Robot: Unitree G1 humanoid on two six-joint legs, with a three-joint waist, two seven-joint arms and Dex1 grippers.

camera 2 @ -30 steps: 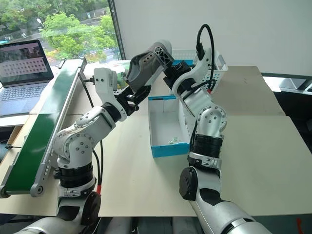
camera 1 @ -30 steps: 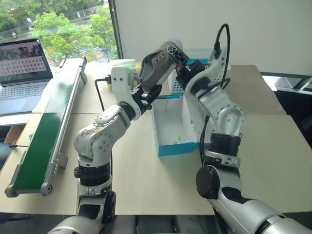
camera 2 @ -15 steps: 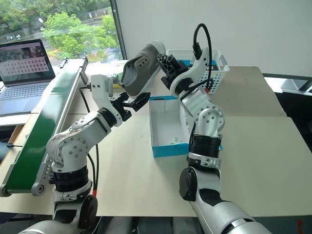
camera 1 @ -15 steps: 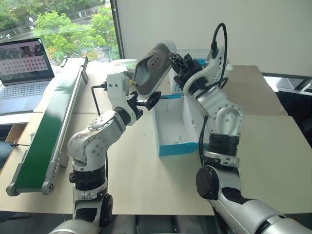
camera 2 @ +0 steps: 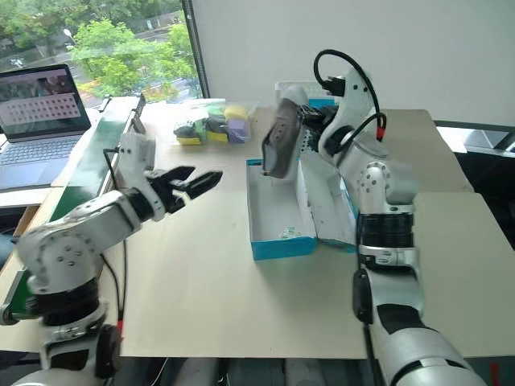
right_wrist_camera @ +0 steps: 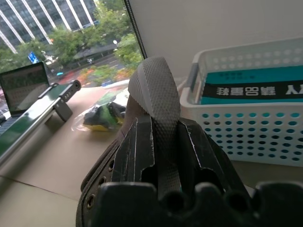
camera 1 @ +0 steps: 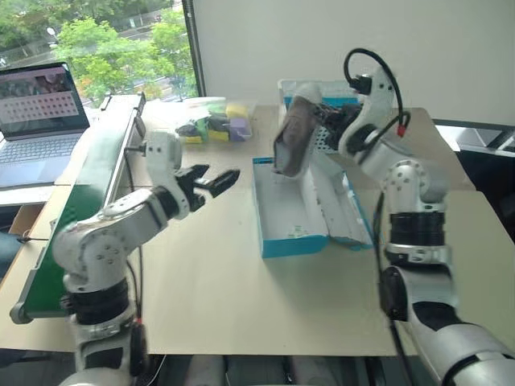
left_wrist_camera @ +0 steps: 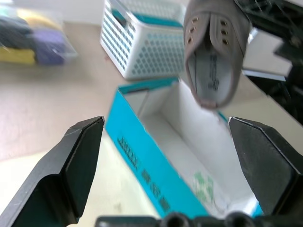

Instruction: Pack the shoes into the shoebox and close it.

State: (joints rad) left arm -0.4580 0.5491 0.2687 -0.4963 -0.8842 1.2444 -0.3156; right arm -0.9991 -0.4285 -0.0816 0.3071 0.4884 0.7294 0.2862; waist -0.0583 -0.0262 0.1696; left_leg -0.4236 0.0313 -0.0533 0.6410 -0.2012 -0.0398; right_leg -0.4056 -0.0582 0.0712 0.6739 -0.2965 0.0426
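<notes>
1. Shoebox (camera 1: 294, 211) sits open at frame centre on the table (camera 1: 241, 289), white inside showing, nothing in it but a small printed mark on the floor. Lid is folded out flat to its right.
2. Right gripper (camera 1: 322, 129) is clamped on one shoe (camera 1: 291, 137), upper centre of frame. The shoe hangs nearly upright over the far end of the box, not in it yet.
3. Left gripper (camera 1: 211, 181) is at centre left, jaws wide apart, empty, well clear of the box.
4. Second shoe: can't locate it.
5. White basket (camera 2: 310, 100) behind the box, upper centre, holds a teal box. Not the target.
6. Status, my read: early. No shoes packed; left to do is seating this shoe, packing the second, then closing the lid.
</notes>
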